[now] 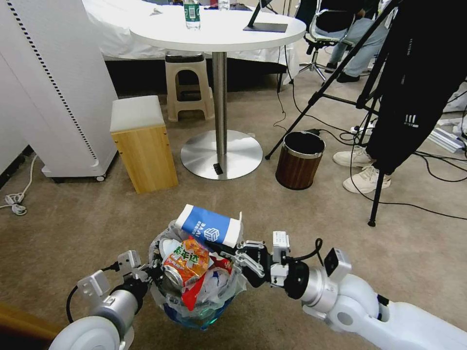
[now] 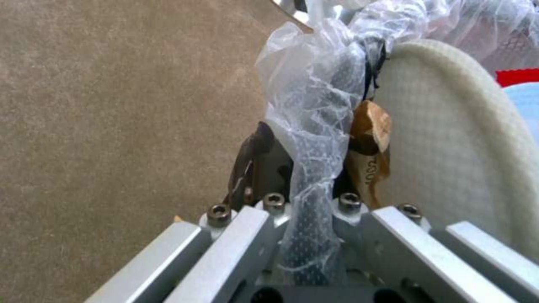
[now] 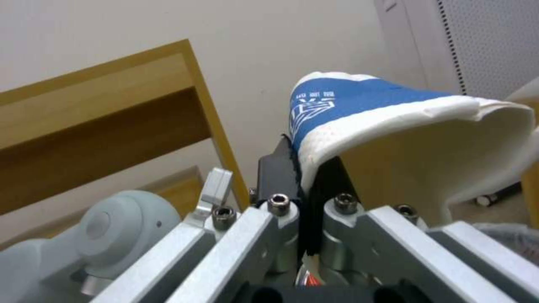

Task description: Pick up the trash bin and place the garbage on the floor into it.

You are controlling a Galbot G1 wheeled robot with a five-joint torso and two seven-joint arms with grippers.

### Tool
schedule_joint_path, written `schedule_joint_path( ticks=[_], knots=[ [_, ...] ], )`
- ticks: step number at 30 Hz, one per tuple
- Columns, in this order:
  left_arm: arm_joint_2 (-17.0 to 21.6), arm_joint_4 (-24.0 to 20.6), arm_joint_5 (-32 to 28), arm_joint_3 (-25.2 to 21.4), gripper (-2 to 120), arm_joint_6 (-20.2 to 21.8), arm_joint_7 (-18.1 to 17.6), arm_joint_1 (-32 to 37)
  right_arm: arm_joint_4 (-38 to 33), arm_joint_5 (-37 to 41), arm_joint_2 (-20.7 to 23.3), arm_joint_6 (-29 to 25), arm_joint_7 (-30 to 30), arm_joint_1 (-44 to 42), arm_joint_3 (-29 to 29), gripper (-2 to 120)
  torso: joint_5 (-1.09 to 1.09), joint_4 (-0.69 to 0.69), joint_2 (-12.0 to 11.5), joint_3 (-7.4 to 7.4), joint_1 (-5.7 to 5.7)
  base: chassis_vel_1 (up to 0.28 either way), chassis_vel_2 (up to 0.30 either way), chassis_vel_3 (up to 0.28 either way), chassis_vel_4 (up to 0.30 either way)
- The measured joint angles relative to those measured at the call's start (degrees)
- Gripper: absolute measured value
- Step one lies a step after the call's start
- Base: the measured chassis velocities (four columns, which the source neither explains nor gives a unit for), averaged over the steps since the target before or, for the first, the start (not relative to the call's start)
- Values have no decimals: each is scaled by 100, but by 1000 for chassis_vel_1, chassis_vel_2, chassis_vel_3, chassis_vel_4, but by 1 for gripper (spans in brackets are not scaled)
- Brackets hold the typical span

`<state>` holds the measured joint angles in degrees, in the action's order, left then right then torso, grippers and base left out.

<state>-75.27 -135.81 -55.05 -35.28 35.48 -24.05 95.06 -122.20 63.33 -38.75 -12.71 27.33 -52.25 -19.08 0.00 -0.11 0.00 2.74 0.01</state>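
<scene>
1 bin [image 1: 199,311] on carpet, overfull. L claw [image 1: 154,273] clamped on its rim; wrist cam shows bag [image 2: 314,126] between fingers. R claw [image 1: 232,253] pinching 1 blue-white slipper [image 1: 210,229] above the bin.

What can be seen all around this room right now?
Black wire-mesh trash bin: one, clear-bag lined, heaped full, on carpet between both arms.
Blue-and-white slipper: one, atop heap.
Crushed orange can: one, on heap.
Brown wood-grain bin: one, metal-rimmed, beside table base.
Round white table: one, behind.
Wooden box stool: one, white-topped, left of table.
Beige plastic stool: one, under table.
Left gripper: fingers shut on bin's rim.
Right gripper: fingers shut on slipper.
</scene>
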Motion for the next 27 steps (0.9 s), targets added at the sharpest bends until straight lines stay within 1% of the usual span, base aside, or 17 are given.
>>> schedule_joint_path(
  ticks=[7,17,27],
  knots=[
    [51,-97,-45,-33,0,-1,0,49,328,-34,-260,-24,1,201,-284,0,0,0,0,0,0,0,0,0,0],
    [94,-158,-98,-49,0,-2,-6,67,704,-153,-382,-146,78,116,-292,0,0,0,0,0,0,0,0,0,0],
    [178,-157,-181,-90,0,-23,-10,46,1002,-226,-450,-243,168,-116,-120,0,0,0,0,-1,0,0,0,0,0]
  ],
)
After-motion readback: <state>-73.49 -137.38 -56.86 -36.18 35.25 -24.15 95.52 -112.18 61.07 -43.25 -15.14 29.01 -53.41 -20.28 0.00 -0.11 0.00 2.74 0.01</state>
